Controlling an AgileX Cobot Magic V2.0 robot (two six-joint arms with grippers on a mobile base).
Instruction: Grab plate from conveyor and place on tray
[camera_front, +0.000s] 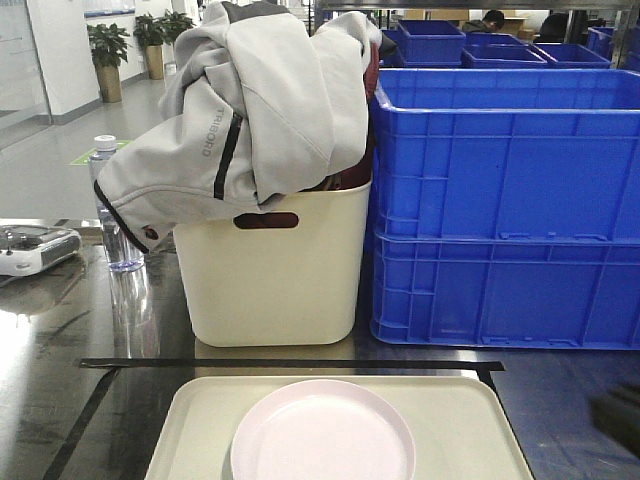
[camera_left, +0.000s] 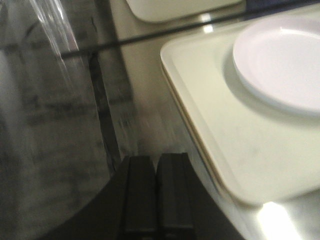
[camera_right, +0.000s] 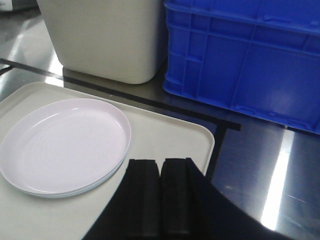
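Front view: tall cream plastic bin (camera_front: 270, 275) stuffed with a grey jacket (camera_front: 250, 110); round pale pink plastic plate (camera_front: 322, 432) lies on the cream-beige rectangular tray (camera_front: 470, 430). Left wrist: left gripper (camera_left: 156, 192) closed, empty, plate (camera_left: 280, 62) ahead-right. Right wrist: right gripper (camera_right: 161, 197) closed, empty, plate (camera_right: 65, 145) just ahead-left.

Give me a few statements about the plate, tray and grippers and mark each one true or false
1. The plate lies on the tray. True.
2. The right gripper is shut on the plate. False: its fingers are closed together, empty, apart from the plate.
3. The left gripper is open. False: its fingers are pressed together.
4. A cream bin behind the tray holds a grey jacket. True.
5. The blue crates stand left of the bin. False: on its right in the front view.
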